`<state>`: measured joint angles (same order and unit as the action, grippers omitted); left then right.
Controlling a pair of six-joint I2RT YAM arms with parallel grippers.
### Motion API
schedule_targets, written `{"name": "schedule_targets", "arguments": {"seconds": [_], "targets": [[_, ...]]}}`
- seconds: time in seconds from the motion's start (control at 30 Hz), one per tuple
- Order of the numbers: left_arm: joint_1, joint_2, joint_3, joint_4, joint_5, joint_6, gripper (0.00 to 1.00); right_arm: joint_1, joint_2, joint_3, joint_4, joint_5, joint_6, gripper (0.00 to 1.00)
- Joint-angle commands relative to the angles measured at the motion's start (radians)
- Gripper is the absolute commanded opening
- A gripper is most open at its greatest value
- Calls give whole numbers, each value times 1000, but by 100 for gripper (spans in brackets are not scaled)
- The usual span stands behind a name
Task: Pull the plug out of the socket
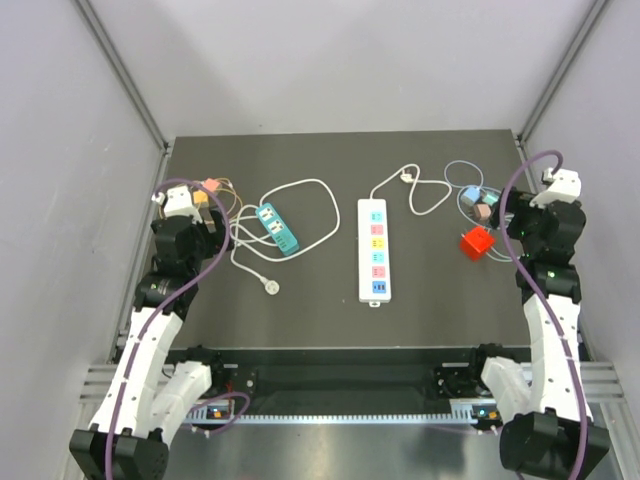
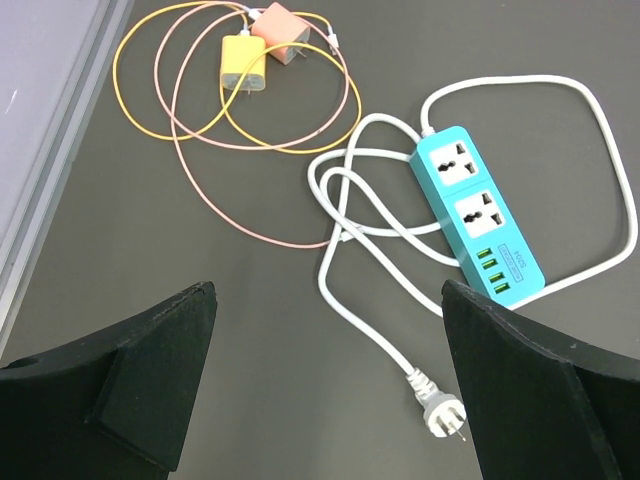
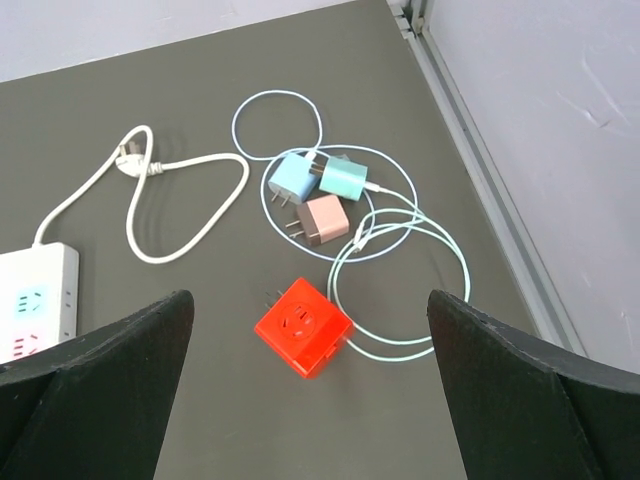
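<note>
The left tool and right tool hang spread wide, gripping nothing, either side of the white power strip.

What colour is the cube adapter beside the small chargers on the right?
The cube adapter is bright red, clearest in the right wrist view.

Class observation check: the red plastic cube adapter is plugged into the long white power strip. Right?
No. The red plastic cube adapter lies loose on the table, apart from the long white power strip, as the right wrist view shows.
</note>
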<state>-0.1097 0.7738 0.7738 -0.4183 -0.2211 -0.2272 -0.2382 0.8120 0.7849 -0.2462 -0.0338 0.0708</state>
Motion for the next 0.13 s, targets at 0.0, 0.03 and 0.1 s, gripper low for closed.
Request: {"name": "schedule_targets", "arguments": {"seconds": [0.0,0.03,0.1], "targets": [[5,-18,-10,52,12,20,99,-4,1,-7,48,21,-5,100],[5,-16,-10,52,14,20,99,-4,1,-7,48,21,-6,100],[5,-16,-11,53,14,20,99,-6,3,-1,44,18,-37,100]]}}
